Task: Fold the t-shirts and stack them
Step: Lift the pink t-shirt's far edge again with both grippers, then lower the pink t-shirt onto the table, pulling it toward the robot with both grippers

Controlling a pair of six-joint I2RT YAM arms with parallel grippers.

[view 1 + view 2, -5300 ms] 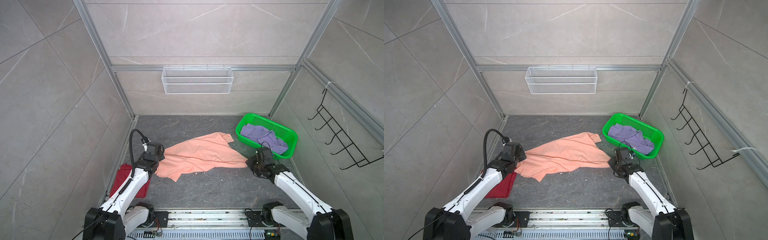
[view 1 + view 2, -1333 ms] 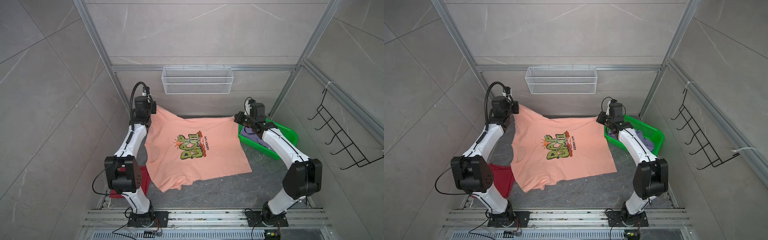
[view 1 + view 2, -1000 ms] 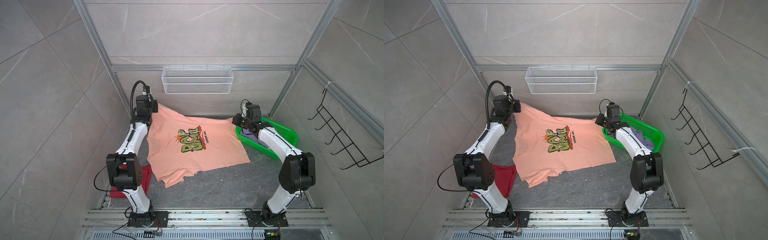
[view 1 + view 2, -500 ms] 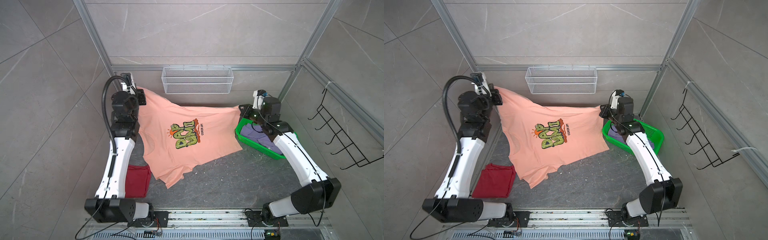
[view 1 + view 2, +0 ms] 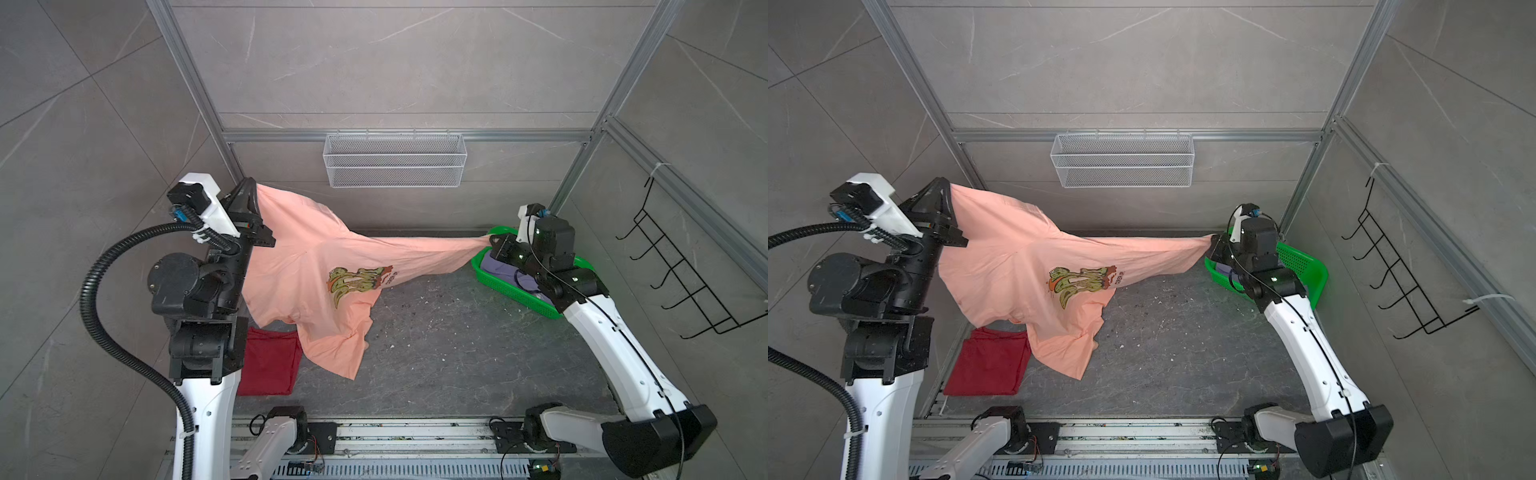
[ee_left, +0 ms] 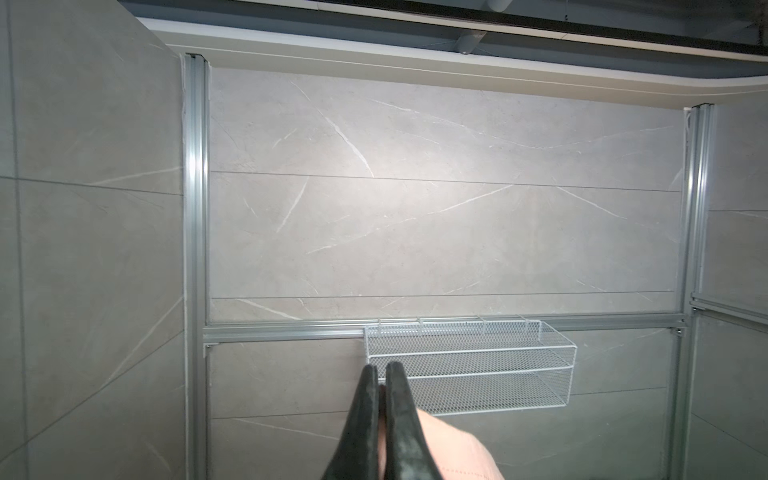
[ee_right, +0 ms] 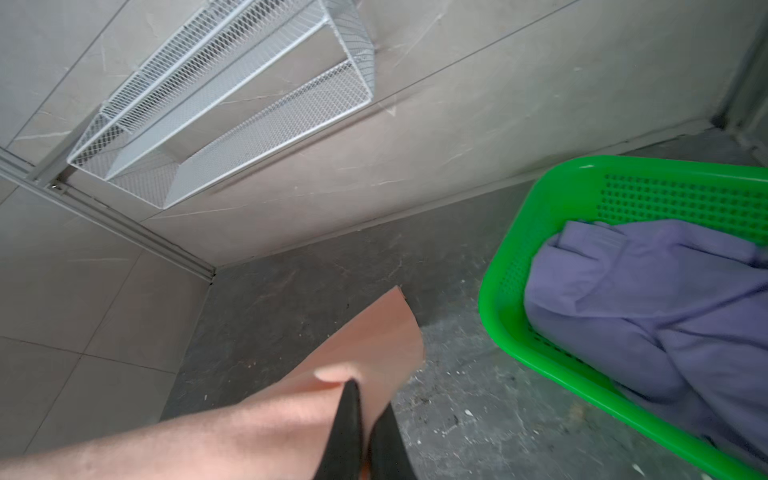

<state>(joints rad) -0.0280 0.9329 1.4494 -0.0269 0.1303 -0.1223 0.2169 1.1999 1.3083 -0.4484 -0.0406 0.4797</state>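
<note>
Showing dark red tee (image 5: 270, 365) (image 5: 986, 365) in both top views; neither wrist view.

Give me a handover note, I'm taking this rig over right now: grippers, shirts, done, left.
Left gripper: shut on the peach t-shirt, raised high.
Right gripper: shut on its other edge, lower, by the green basket.
Shirt hangs stretched between them.
Dark red t-shirt: flat at front-left, looks folded.
Lavender t-shirt: crumpled in the basket.
Left to do: fold peach and lavender, stack all.
</note>
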